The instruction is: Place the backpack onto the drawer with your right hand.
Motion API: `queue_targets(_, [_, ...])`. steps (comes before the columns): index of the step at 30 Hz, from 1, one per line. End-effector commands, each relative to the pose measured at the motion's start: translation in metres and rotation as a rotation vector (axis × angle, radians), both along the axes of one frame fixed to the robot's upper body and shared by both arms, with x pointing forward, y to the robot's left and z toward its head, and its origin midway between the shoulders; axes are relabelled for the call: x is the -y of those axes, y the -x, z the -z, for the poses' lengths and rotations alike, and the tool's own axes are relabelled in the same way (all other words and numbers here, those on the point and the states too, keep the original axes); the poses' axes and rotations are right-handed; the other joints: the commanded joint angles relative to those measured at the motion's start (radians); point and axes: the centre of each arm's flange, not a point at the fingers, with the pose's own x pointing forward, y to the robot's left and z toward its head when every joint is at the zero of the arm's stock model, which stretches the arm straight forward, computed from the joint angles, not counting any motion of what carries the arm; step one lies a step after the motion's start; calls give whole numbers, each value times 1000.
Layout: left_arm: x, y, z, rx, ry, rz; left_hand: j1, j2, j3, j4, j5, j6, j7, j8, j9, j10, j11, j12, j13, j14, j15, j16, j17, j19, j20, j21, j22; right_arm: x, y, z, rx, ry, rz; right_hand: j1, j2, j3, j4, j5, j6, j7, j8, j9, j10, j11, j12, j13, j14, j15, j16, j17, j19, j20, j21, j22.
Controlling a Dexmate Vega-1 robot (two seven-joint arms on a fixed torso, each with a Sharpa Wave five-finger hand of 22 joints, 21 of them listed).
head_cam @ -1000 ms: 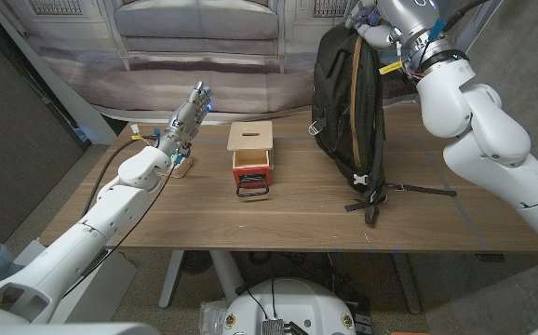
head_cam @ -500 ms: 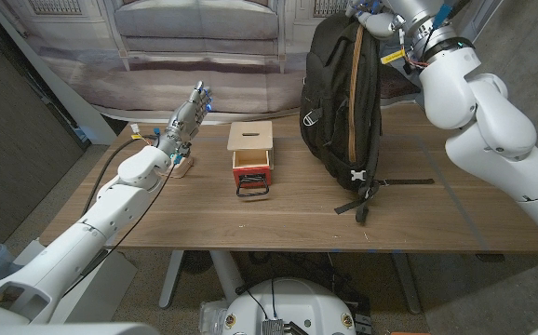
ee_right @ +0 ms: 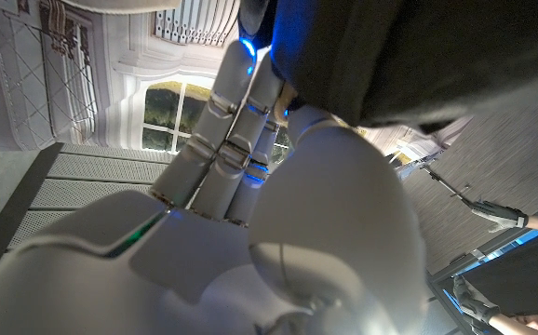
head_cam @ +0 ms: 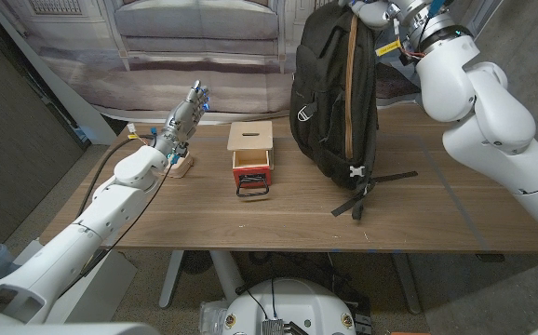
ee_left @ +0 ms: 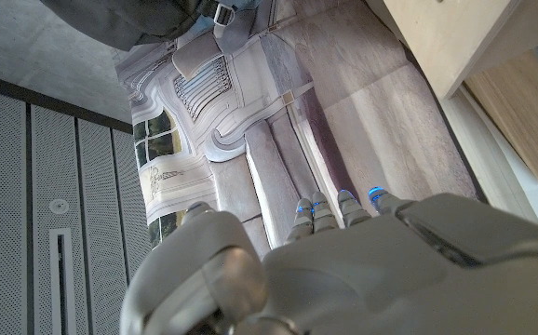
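The backpack point(head_cam: 334, 88) is black with a tan strip running down its length. It hangs upright from the right hand point(head_cam: 373, 13), which grips it at the top, and its loose black straps trail onto the worktop point(head_cam: 437, 214) below that hand. The drawer point(head_cam: 251, 159) is a small light-wood box with a red front and a dark handle. It stands on the worktop beside the backpack, toward the left hand point(head_cam: 183, 121), apart from both.
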Motion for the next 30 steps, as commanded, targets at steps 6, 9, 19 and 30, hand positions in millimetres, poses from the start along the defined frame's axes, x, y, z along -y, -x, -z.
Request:
queue_targets(6, [-5, 8, 6, 6, 14, -5, 4, 14, -9, 2, -1, -2, 6, -4, 4, 0, 4, 2, 4, -7, 5, -1, 5, -8, 2, 0, 5, -21, 8, -14, 27, 47, -30, 86, 86, 30, -20, 8, 4, -1, 6, 4, 97, -91, -9, 84, 18, -15, -5, 6, -9, -84, 14, 0])
queue_targets(9, [-5, 9, 6, 8, 15, -4, 5, 15, -9, 2, -1, -3, 6, -4, 4, -1, 5, 1, 4, -8, 6, -1, 5, -8, 2, 0, 5, -24, 7, -18, 25, 52, -35, 85, 85, 30, -19, 7, 4, -2, 6, 4, 96, -91, -10, 89, 18, -14, -6, 7, -10, -83, 17, -1])
queue_targets(19, [-6, 14, 9, 6, 16, -17, 5, 15, -11, 2, -1, -2, 7, -4, 4, -2, 3, 1, 4, -8, 5, -1, 5, -10, 2, 0, 5, -25, 0, -28, 14, 49, -53, 84, 85, 33, -20, 6, 8, -14, 7, 5, 98, -91, -16, 92, 19, -14, -9, 8, -14, -84, 23, -5])
queue_targets(30, [-6, 18, 12, 10, 25, -21, 6, 16, -14, 2, -1, -3, 6, -3, 4, -1, 4, 2, 4, -8, 5, -1, 5, -11, 2, 0, 5, -30, 17, -41, 52, 75, -52, 81, 85, 36, -19, 6, 9, -14, 7, 4, 99, -90, -22, 97, 20, -14, -11, 12, -18, -83, 32, -9])
